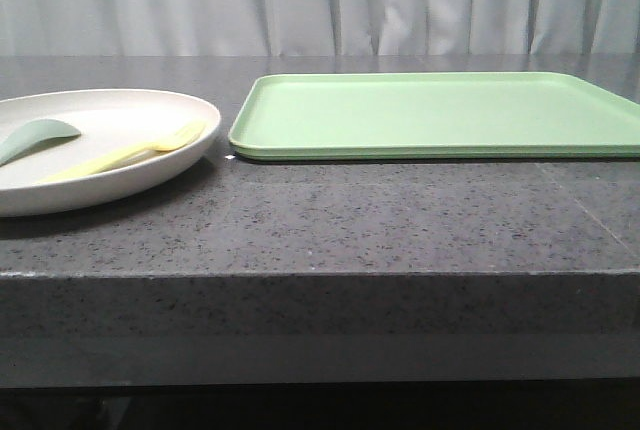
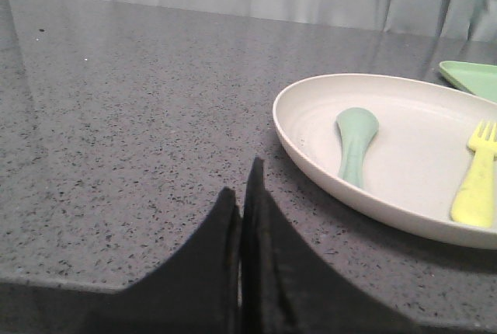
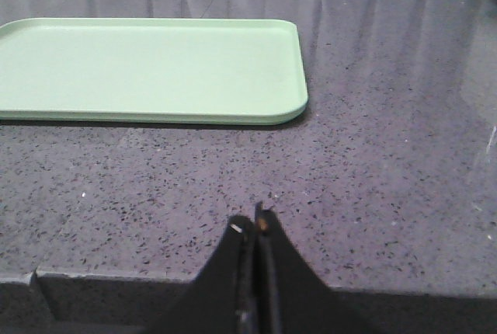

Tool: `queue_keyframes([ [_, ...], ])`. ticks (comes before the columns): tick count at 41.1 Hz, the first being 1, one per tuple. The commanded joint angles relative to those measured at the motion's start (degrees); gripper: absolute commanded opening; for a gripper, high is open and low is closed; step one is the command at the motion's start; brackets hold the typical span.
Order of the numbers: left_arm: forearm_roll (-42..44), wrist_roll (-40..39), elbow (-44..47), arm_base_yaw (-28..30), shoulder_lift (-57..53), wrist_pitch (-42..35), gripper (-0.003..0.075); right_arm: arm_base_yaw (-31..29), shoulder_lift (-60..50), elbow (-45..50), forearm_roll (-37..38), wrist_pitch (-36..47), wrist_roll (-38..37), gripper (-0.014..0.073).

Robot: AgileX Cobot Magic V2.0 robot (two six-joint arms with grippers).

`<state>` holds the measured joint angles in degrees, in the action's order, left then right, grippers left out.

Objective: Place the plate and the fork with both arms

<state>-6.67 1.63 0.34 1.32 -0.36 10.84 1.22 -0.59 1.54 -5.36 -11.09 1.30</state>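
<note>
The cream plate (image 1: 60, 195) lies at the left of the dark stone table. In it lie the pale-yellow fork (image 1: 130, 153), tines toward the tray, and a grey-green spoon (image 1: 35, 137). In the left wrist view the plate (image 2: 311, 155), the fork (image 2: 476, 186) and the spoon (image 2: 356, 141) show ahead of my left gripper (image 2: 241, 186), which is shut and empty, a short way short of the plate's rim. My right gripper (image 3: 253, 224) is shut and empty over the table's front edge, short of the tray's near corner. Neither gripper shows in the front view.
A flat rectangular light-green tray (image 1: 440, 115) lies empty at the middle and right of the table; it also shows in the right wrist view (image 3: 147, 70). A grey curtain hangs behind. The table's front edge (image 1: 320, 272) runs across the front view.
</note>
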Motion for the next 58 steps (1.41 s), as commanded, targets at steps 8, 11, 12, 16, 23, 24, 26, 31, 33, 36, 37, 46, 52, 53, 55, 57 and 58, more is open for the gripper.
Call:
queue_keyframes([
  [8, -0.38, 0.10, 0.20, 0.20, -1.18, -4.74, -0.0018, -0.09, -1.10, -0.18, -0.09, 4.37, 0.52, -0.0064],
  [11, -0.38, 0.10, 0.20, 0.20, -1.18, -4.74, -0.0018, -0.09, -1.10, -0.18, -0.09, 4.37, 0.52, -0.0064],
  [12, -0.38, 0.10, 0.20, 0.20, -1.18, -4.74, -0.0018, -0.09, -1.10, -0.18, -0.09, 4.37, 0.52, -0.0064],
  [16, -0.38, 0.10, 0.20, 0.20, -1.18, -4.74, -0.0018, -0.09, -1.10, -0.18, -0.09, 4.37, 0.52, -0.0064],
  [23, -0.38, 0.10, 0.20, 0.20, -1.18, -4.74, -0.0018, -0.09, -1.10, -0.18, -0.09, 4.37, 0.52, -0.0064],
  [24, -0.38, 0.10, 0.20, 0.20, -1.18, -4.74, -0.0018, -0.09, -1.10, -0.18, -0.09, 4.37, 0.52, -0.0064],
  [26, -0.38, 0.10, 0.20, 0.20, -1.18, -4.74, -0.0018, -0.09, -1.10, -0.18, -0.09, 4.37, 0.52, -0.0064],
  [31, -0.38, 0.10, 0.20, 0.20, -1.18, -4.74, -0.0018, -0.09, -1.10, -0.18, -0.09, 4.43, 0.52, -0.0064],
  [33, -0.38, 0.10, 0.20, 0.20, -1.18, -4.74, -0.0018, -0.09, -1.10, -0.18, -0.09, 4.43, 0.52, -0.0064],
  [36, -0.38, 0.10, 0.20, 0.20, -1.18, -4.74, -0.0018, -0.09, -1.10, -0.18, -0.09, 4.43, 0.52, -0.0064],
  [37, -0.38, 0.10, 0.20, 0.20, -1.18, -4.74, -0.0018, -0.09, -1.10, -0.18, -0.09, 4.43, 0.52, -0.0064],
  [46, -0.97, 0.10, 0.20, 0.20, -1.18, -10.84, -0.0018, -0.09, -1.10, -0.18, -0.09, 4.43, 0.52, -0.0064],
  [52, -1.06, 0.10, 0.09, 0.20, -1.18, -16.04, -0.0018, -0.09, -1.10, -0.18, -0.09, 6.79, 0.52, -0.0064],
  [53, -1.06, 0.10, 0.09, 0.20, -1.18, -16.58, -0.0018, -0.09, -1.10, -0.18, -0.09, 7.45, 0.52, -0.0064],
  [55, -1.06, 0.10, 0.09, 0.20, -1.18, -17.80, -0.0018, -0.09, -1.10, -0.18, -0.09, 9.27, 0.52, -0.0064],
  [57, -1.06, 0.10, 0.09, 0.20, -1.18, -18.90, -0.0018, -0.09, -1.10, -0.18, -0.09, 11.09, 0.52, -0.0064],
  [58, -1.06, 0.10, 0.09, 0.20, -1.18, -19.58, -0.0018, -0.09, -1.10, -0.23, -0.09, 12.60, 0.52, -0.0064],
])
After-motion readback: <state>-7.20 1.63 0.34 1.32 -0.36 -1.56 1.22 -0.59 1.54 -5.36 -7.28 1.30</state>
